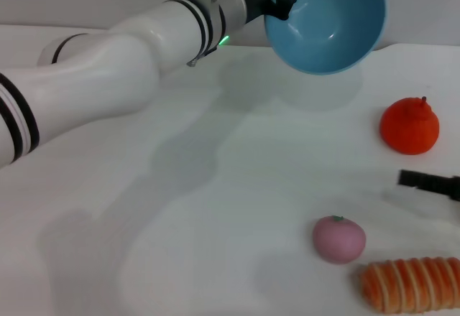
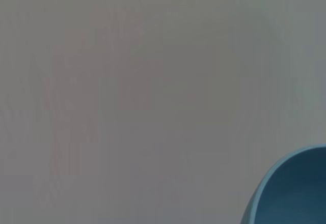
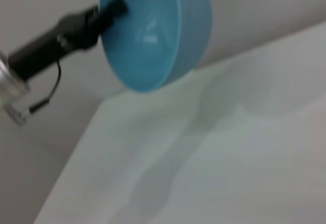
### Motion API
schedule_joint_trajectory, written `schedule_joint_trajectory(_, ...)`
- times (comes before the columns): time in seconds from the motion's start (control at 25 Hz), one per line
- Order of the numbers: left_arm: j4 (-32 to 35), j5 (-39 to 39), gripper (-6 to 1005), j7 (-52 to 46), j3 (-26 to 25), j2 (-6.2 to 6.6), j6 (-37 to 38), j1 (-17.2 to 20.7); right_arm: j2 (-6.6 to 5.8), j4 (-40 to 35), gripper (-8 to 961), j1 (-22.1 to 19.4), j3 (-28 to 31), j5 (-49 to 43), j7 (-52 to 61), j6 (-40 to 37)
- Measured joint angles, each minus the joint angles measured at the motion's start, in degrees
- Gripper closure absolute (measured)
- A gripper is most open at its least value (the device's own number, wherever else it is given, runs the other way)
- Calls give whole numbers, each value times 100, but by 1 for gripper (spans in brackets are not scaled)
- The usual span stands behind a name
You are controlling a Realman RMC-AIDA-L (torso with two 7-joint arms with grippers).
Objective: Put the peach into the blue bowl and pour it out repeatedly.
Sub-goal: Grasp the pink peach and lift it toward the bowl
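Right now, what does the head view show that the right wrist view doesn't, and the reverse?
Only the head view shows the peach lying on the table, the orange-red fruit, the striped orange item and the right gripper at the edge. The right wrist view adds no object of its own. Both show the blue bowl held tipped and empty above the table by the left gripper.

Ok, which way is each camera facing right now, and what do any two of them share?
Head: looks forward and down at the table, peach and tilted blue bowl held aloft by the left gripper; right gripper at the right edge.
Left wrist: faces blank surface; bowl rim only.
Right wrist: faces across the table at the raised bowl and left gripper.
All three share the bowl.
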Motion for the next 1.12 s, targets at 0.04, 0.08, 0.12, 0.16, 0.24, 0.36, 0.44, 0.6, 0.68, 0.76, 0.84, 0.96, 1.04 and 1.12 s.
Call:
schedule_joint_trajectory(0.04, -9, -2, 1001, -3, -8, 0, 17, 10, 19, 58, 455, 112, 2, -185, 41, 53)
schedule_joint_trajectory(0.08, -22, -5, 1001, -7, -14, 0, 22, 17, 45, 132, 455, 235, -2, -352, 97, 117)
schedule_joint_trajectory(0.12, -36, -10, 1001, -12, -16, 0, 24, 22, 61, 209, 455, 344, -1, -549, 191, 232)
schedule_joint_trajectory(0.16, -47, -13, 1001, -15, -18, -2, 24, 25, 76, 287, 455, 446, -8, -726, 281, 338)
schedule_joint_trajectory(0.24, -70, -18, 1000, -26, -20, -6, 25, 31, 91, 511, 455, 651, -95, -1074, 456, 601)
schedule_joint_trajectory(0.36, -84, -20, 1000, -67, -22, -8, 26, 40, 99, 809, 455, 840, -339, -1263, 492, 849)
schedule_joint_trajectory(0.44, -87, -21, 1000, -89, -24, -9, 31, 47, 108, 930, 455, 912, -499, -1276, 495, 932)
schedule_joint_trajectory(0.6, -112, -24, 1000, -98, -28, -11, 32, 61, 111, 1164, 455, 1046, -869, -1297, 686, 1167)
schedule_joint_trajectory(0.68, -130, -28, 1001, -102, -36, -13, 32, 61, 111, 1226, 455, 1084, -1202, -1301, 874, 1285)
schedule_joint_trajectory(0.76, -141, -30, 1001, -106, -44, -18, 32, 63, 111, 1235, 455, 1100, -1460, -1300, 1016, 1371)
schedule_joint_trajectory(0.84, -144, -32, 1001, -107, -44, -21, 32, 73, 110, 1202, 455, 1100, -1535, -1276, 1075, 1416)
schedule_joint_trajectory(0.96, -150, -34, 1001, -117, -32, -20, 32, 95, 110, 1170, 455, 1086, -1523, -1254, 1077, 1427)
schedule_joint_trajectory(1.04, -150, -36, 1001, -150, -6, -20, 32, 98, 110, 1156, 455, 1086, -1528, -1254, 1070, 1443)
schedule_joint_trajectory(1.12, -151, -37, 1000, -168, 11, -22, 32, 100, 110, 1140, 566, 1086, -1522, -1250, 1059, 1489)
